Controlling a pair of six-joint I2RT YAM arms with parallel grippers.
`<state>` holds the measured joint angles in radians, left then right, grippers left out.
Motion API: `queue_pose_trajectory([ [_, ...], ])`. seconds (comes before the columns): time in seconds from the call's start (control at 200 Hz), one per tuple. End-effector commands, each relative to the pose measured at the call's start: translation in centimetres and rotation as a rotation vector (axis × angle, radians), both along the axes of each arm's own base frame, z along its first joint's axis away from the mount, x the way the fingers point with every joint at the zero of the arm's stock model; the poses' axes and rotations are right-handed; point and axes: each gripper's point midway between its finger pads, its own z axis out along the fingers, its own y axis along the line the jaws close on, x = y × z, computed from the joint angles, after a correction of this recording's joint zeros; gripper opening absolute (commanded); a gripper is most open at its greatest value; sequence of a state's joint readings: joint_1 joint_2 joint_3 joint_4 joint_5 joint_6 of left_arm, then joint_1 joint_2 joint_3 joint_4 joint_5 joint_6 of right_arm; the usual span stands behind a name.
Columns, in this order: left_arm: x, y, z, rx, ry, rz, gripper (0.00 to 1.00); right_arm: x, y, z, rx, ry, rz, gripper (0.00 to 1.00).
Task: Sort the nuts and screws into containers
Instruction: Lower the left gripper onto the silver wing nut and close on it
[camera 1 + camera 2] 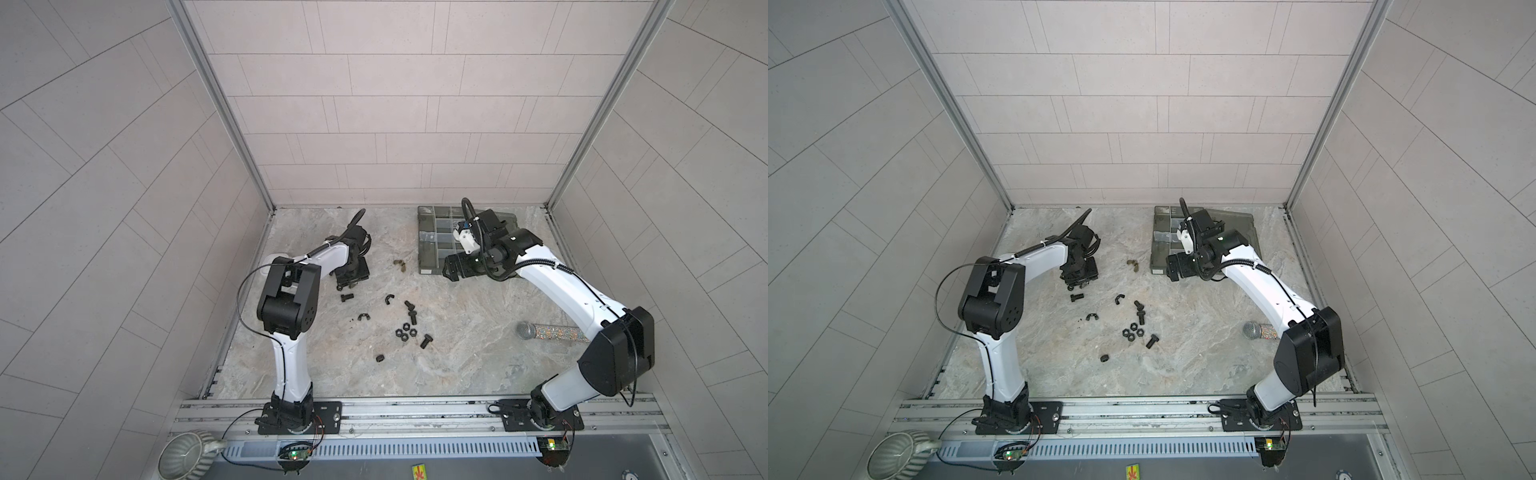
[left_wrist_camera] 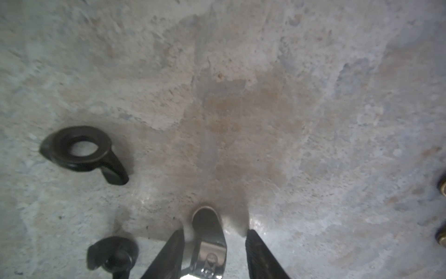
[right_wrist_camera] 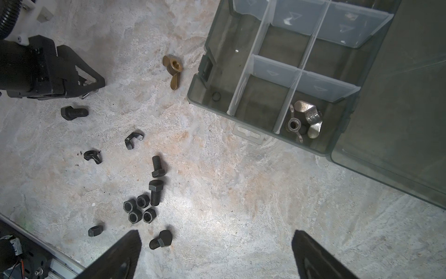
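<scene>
Now silver wing nuts [image 3: 304, 120] lie in one box compartment [image 3: 333, 122].

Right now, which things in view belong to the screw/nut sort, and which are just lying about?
Job:
- screws, loose on the table
- hex nuts, clustered by the screws
- wing nuts: brass and black loose, silver in the box
- box, lid open

Lying about:
- microphone, beside the right arm
- mug, off the table by the front rail
</scene>
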<state>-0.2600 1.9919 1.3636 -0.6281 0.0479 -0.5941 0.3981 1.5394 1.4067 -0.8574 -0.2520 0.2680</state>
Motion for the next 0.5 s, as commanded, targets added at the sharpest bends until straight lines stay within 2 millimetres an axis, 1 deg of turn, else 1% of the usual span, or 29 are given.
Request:
queue_pose_trajectory([
  [0.0,-0.1,0.2,-0.5,0.011,0.035,-0.013,0.43,0.1,-0.2,0.1,0.003,0.007,-0.013,0.99],
  [0.09,-0.2,0.2,-0.6,0.01,0.047,-0.02,0.35,0.0,-0.2,0.1,0.001,0.011,-0.014,0.99],
  [0.27,-0.6,0.0,-0.4,0.003,0.058,-0.036,0.25,-0.2,-0.5,0.1,-0.003,0.017,-0.033,0.99],
  [0.395,-0.9,-0.1,0.0,-0.002,0.06,-0.048,0.15,-0.5,-0.9,0.0,-0.007,0.019,-0.047,0.99],
  [0.495,-0.8,-0.5,0.6,-0.011,0.055,-0.065,0.13,-0.8,-1.0,0.1,-0.002,0.02,-0.056,0.99],
])
